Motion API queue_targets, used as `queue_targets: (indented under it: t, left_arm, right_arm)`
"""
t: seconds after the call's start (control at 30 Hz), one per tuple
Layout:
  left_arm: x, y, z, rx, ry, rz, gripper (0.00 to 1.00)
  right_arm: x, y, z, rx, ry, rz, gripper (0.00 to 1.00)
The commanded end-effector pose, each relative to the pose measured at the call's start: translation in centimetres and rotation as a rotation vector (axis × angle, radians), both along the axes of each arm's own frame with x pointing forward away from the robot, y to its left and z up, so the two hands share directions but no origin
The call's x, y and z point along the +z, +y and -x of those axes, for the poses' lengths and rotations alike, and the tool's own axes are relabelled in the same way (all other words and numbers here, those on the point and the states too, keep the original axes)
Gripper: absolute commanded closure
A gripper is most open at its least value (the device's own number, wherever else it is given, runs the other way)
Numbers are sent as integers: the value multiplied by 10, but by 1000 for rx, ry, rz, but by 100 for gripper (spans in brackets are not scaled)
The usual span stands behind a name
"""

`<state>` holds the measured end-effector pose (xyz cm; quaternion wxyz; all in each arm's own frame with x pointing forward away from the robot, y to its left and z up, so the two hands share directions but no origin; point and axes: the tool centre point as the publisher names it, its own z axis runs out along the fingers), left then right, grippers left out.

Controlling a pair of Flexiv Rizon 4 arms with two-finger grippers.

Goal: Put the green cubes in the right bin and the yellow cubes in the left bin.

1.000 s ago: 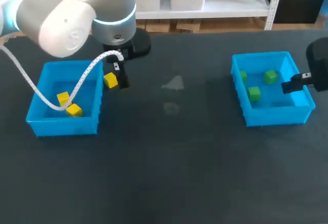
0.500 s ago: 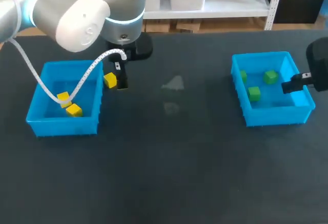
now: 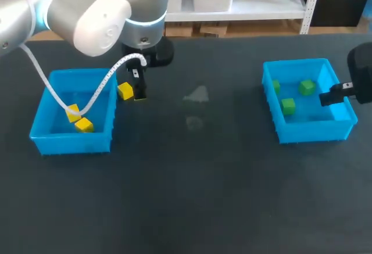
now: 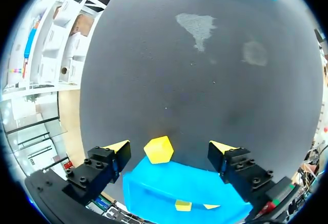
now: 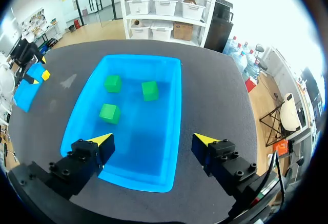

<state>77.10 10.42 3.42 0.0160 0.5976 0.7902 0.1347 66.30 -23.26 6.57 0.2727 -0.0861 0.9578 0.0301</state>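
Note:
One yellow cube (image 3: 124, 91) lies on the dark table just right of the left blue bin (image 3: 70, 142). My left gripper (image 3: 135, 90) hangs over it, open. In the left wrist view the yellow cube (image 4: 158, 149) sits between the spread fingers, touching neither, with the left bin (image 4: 169, 183) right behind it. Two yellow cubes (image 3: 78, 119) lie in that bin. The right blue bin (image 3: 314, 131) holds three green cubes (image 3: 288, 106). My right gripper (image 5: 154, 142) is open above the right bin (image 5: 148, 131), holding nothing.
A pale smudge (image 3: 197, 95) marks the table between the bins. A white cable (image 3: 99, 88) from my left arm drapes over the left bin. The wide middle and front of the table carry nothing else.
My left arm's upper body has swung a little to the right above the loose yellow cube. The cube, the bins and my right arm have stayed in place.

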Motion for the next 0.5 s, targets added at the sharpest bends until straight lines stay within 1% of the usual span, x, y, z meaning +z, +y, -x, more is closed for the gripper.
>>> queue_targets:
  t: [0.03,0.3,0.5]
  left_arm:
    - [-4,-2,-9,0,20,-2,0]
    - [-8,3,-16,7,32,-5,0]
    - [-11,12,-24,40,24,0,0]
  right_arm:
    - [-1,0,0,-2,-5,0,0]
    - [-1,0,0,-2,-5,0,0]
    - [-1,0,0,-2,-5,0,0]
